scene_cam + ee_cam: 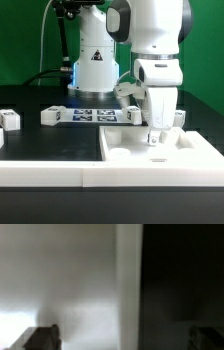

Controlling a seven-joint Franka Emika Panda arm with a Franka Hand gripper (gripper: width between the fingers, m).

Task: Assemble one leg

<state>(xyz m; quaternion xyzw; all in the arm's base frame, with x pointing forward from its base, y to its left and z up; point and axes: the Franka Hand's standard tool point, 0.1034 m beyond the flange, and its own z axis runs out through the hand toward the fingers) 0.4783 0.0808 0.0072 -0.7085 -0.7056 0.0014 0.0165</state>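
Two views.

Exterior: the gripper (pixel 158 138) points straight down over the large flat white plastic panel with recessed pockets (pixel 190 152), near its back edge, tips at or just above the surface. My guess is the vertical pose is for top-down work at a pocket. One small white plastic rectangular leg post with a dark tag (pixel 10 120) sits on the black desk (pixel 40 140) at the exterior view's far left, well apart from the gripper. A second similar post (pixel 178 118) is just behind the gripper, toward the exterior view's right. The thin flat white marker board (pixel 90 115) lies behind the panel. No leg sits under the gripper. The panel's front side is free; the back is crowded.

Wrist: blurred. Both fingertips (pixel 40 338) sit far apart, jaws wide, only the panel's edge between them. The panel (pixel 70 280) fills one side and the dark desk (pixel 180 280) the other, with the panel's straight edge running between. The gripper straddles that edge, so sideways moves risk clipping it. Lift first.
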